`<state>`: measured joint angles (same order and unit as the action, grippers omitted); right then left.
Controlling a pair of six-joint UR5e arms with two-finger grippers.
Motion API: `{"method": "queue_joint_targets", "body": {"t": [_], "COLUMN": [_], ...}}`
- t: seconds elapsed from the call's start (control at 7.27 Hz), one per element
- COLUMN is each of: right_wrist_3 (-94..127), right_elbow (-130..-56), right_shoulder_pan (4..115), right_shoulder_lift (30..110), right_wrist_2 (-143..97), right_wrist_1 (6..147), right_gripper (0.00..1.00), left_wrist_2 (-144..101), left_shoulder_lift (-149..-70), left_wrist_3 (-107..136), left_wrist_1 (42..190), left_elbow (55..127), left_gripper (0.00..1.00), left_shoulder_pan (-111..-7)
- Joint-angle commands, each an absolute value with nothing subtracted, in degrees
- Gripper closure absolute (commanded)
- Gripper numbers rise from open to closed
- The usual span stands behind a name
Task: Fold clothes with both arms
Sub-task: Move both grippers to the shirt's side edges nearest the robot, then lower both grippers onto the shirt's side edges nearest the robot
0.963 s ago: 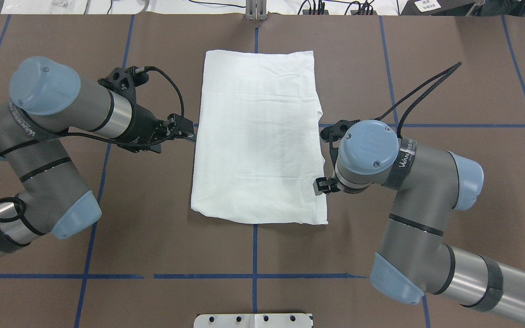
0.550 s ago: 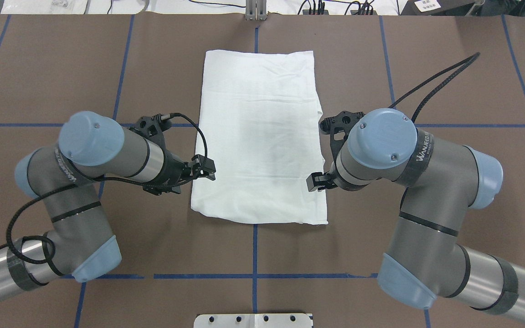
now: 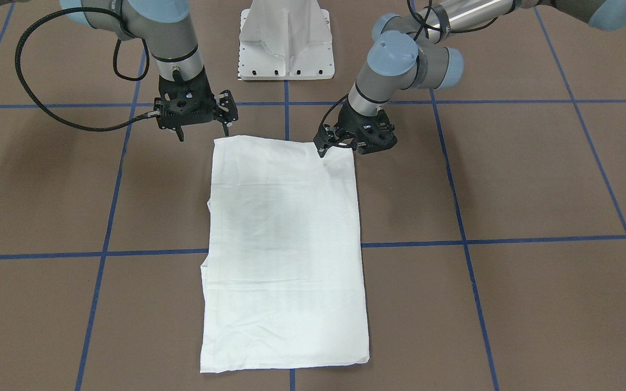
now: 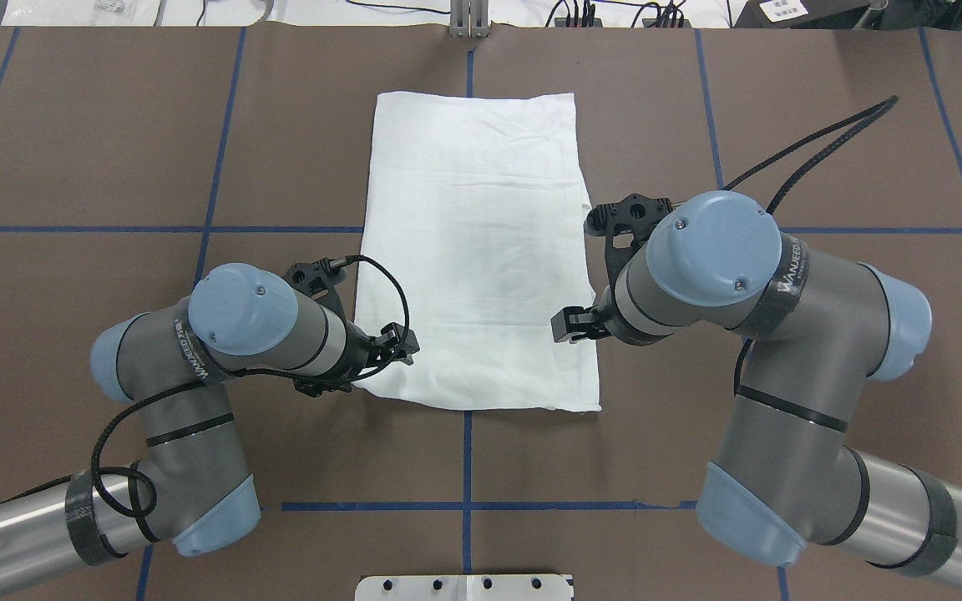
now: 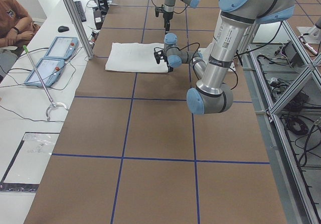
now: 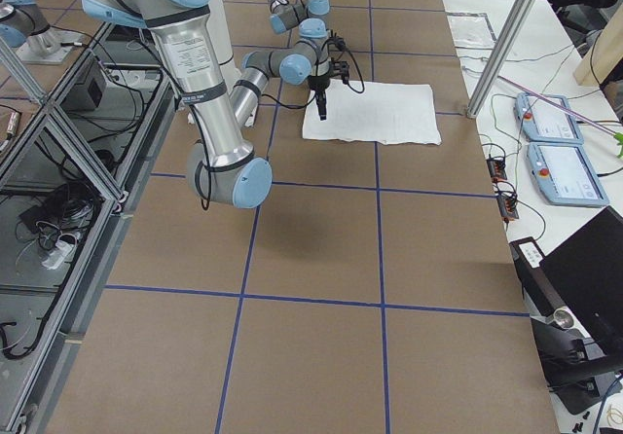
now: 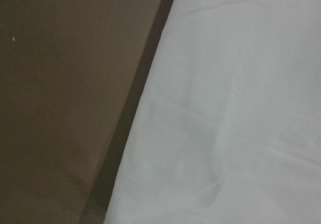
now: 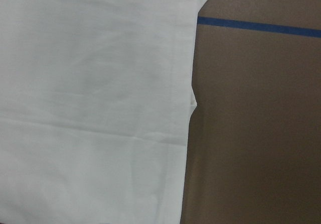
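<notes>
1. The shirt [image 4: 477, 250] lies flat in the middle of the table [image 4: 113, 125]. It is folded into a long white rectangle, plain side up. Its long sides run away from the robot, and one short edge faces the robot's base.
2. A faint grey patch shows through the cloth around its middle. The long edge on the robot's right has small steps where the layers do not line up. The wrist view on that side shows one such nick.
3. The left gripper [image 4: 397, 346] sits at the shirt's near left corner. Seen from the front, its jaws look spread, with one finger [image 3: 321, 151] pointing down at the corner's edge. It holds nothing. I cannot tell whether it touches the cloth.
4. The right gripper [image 3: 203, 133] hangs over the shirt's right edge, towards the near corner. Its jaws are wide apart with nothing between them.
5. The left arm [image 4: 222, 351] and the right arm [image 4: 748, 284] both reach inward from the robot's side of the table, elbows bent.
6. The table has a brown cover marked with blue tape lines [image 4: 72, 229]. One cross line passes under the shirt.
7. A white base plate [image 3: 286, 38] stands at the robot's edge of the table, between the arms.
8. Across the table from the robot, two light-blue tablets [image 5: 61, 45] lie on a white surface, and a person [image 5: 15, 18] sits beside them.
</notes>
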<state>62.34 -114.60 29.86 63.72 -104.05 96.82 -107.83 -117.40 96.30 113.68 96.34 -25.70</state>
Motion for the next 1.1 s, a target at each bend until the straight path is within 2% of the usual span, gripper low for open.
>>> {"method": "queue_joint_targets", "body": {"t": [0.0, 0.14, 0.28, 0.55, 0.83, 0.96], "right_wrist_3": [62.5, 62.5, 62.4, 62.4, 62.4, 62.4], "right_elbow": [-114.6, -114.6, -114.6, -114.6, -114.6, -114.6], "right_shoulder_pan": [30.0, 30.1, 30.2, 30.2, 30.6, 30.6], "right_shoulder_lift": [63.7, 63.7, 63.8, 63.9, 64.0, 64.2], "right_wrist_2": [-104.1, -104.1, -104.1, -104.1, -104.4, -104.4], "right_wrist_1": [96.8, 96.8, 96.8, 96.8, 96.8, 96.8], "right_gripper": [0.00, 0.00, 0.00, 0.00, 0.00, 0.00], "left_wrist_2": [-107.4, -107.3, -107.3, -107.2, -107.2, -107.2], "left_shoulder_lift": [-117.0, -117.6, -117.7, -117.6, -117.6, -117.4], "left_wrist_3": [96.6, 96.6, 96.7, 96.7, 96.7, 96.7], "left_wrist_1": [112.4, 110.9, 110.9, 110.9, 110.9, 110.9], "left_elbow": [96.5, 96.5, 96.5, 96.8, 97.1, 97.2], "left_gripper": [0.01, 0.01, 0.13, 0.63, 0.90, 0.96], "left_shoulder_pan": [-25.6, -25.6, -25.5, -25.6, -25.6, -25.6]}}
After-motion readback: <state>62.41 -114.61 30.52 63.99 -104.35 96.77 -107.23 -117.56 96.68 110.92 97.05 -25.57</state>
